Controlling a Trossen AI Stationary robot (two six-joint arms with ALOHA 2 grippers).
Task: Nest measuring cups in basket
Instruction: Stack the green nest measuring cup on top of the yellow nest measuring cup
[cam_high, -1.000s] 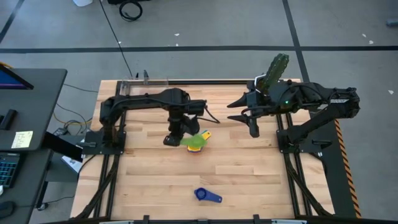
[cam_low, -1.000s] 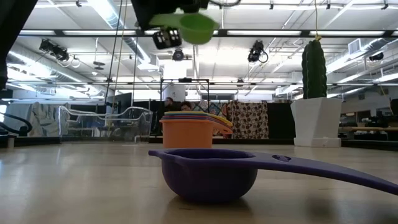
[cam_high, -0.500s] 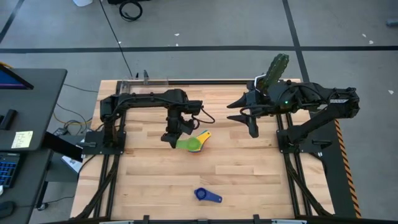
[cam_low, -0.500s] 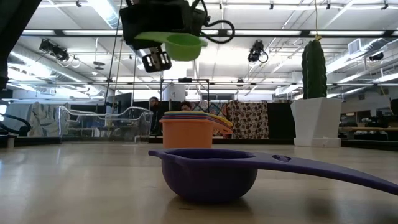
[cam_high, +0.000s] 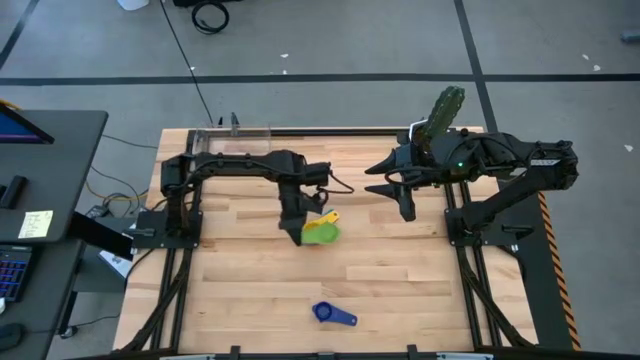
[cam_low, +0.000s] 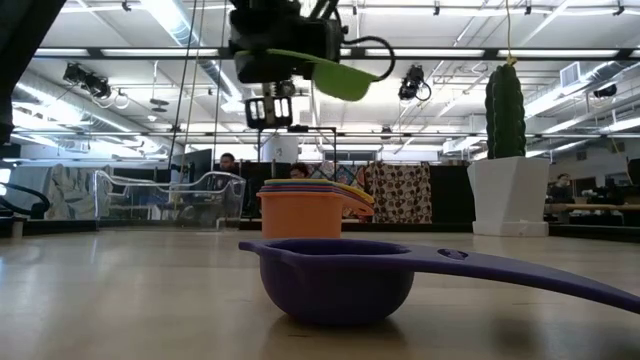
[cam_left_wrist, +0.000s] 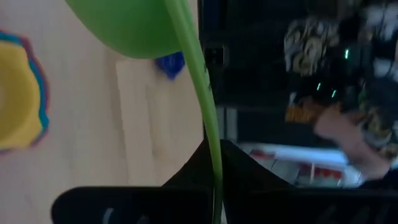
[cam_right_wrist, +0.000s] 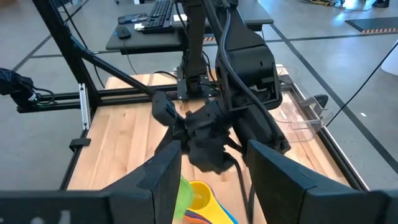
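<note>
My left gripper (cam_high: 296, 226) is shut on a green measuring cup (cam_high: 322, 234) and holds it in the air over a stack of nested cups (cam_low: 300, 210). The stack's outer cup is orange, and it stands on the table's middle. A dark blue cup (cam_high: 332, 315) lies alone near the table's front edge, opening up on the wood (cam_low: 338, 278). The clear basket (cam_high: 228, 133) stands at the far left corner. My right gripper (cam_high: 398, 190) hangs open, high over the far right, touching nothing. My left gripper pinches the green cup's flat handle (cam_left_wrist: 210, 146) between its two fingers, near the handle's free end. The fingers slant down toward the table's front edge and lie across the handle. The cup is lifted clear, tilted a little, above the stack.
A white pot with a green cactus (cam_high: 442, 112) stands at the far right corner, close behind my right gripper. Bare wood lies to the left and right of the stack (cam_high: 240, 270).
My left gripper has come down toward the stack and shifted a little toward the table's right, rolling its wrist. The green cup, still held, has tipped from nearly level to slanting and now hangs lower over the stack.
</note>
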